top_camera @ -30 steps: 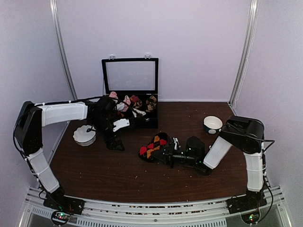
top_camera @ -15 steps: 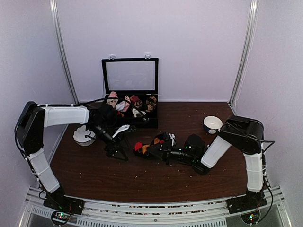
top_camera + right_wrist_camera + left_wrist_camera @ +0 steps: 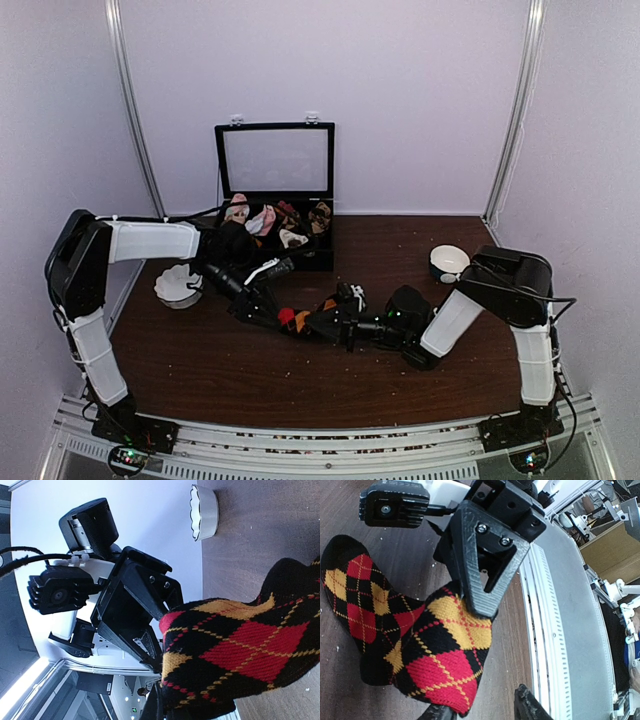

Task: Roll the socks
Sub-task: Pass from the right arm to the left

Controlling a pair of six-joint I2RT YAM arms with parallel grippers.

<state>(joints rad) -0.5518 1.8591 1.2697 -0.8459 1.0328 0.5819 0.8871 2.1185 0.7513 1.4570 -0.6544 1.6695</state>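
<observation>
- From above, we see both arms reaching to the middle of the brown tabletop. The left tool and the right tool meet over the argyle socks, which hang as a dark bundle between them.
- Behind them an open case holds sock bundles. A white scalloped bowl sits at the left, and a blue-rimmed bowl sits well apart at the right.
- At the left wrist, the argyle socks show black knit with red and orange diamonds. One end hangs free above the tabletop and the other end is folded up.
- The right tool has its fingers pressed together, pinching the top of that fold.
- The left tool sits at the bottom edge. Its fingertips stand part-way apart, with the hem of the socks touching the other fingertip. We cannot tell whether they grip.
- At the right wrist, the argyle socks fill the lower right, just ahead of the camera.
- One of the right tool's fingers shows as a dark sliver under the knit.
- The left tool faces us, its two black fingers straddling the far end of the socks.
- The scalloped bowl stands beyond, on the tabletop.
</observation>
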